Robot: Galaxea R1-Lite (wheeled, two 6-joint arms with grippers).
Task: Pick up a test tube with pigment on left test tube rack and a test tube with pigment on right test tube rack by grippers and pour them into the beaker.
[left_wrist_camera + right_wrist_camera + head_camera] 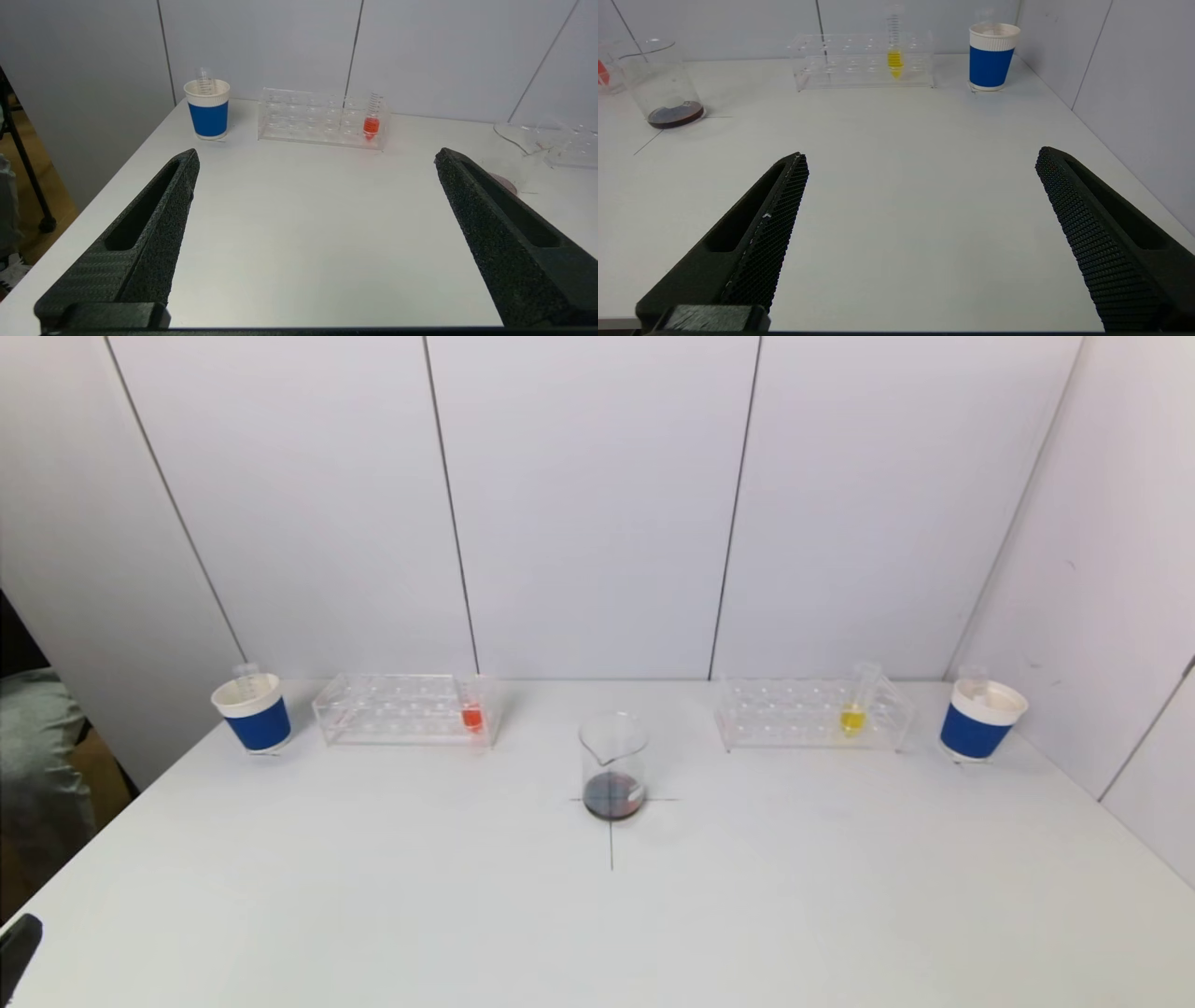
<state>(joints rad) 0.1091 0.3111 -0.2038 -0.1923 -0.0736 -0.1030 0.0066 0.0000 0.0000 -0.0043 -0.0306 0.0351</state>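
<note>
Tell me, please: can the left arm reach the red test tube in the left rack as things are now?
Probably yes. The left claw is open, and only bare table lies between it and the red test tube, which stands upright at the rack's end nearer the beaker.

White table point(373, 896), beaker point(613, 767), two racks point(403, 709), two cups point(254, 712)

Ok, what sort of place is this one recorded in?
Probably a mock chemistry-lab bench: a white table boxed in by plain white panels, with two clear test tube racks holding pigment tubes and a glass beaker on a marked cross.
</note>
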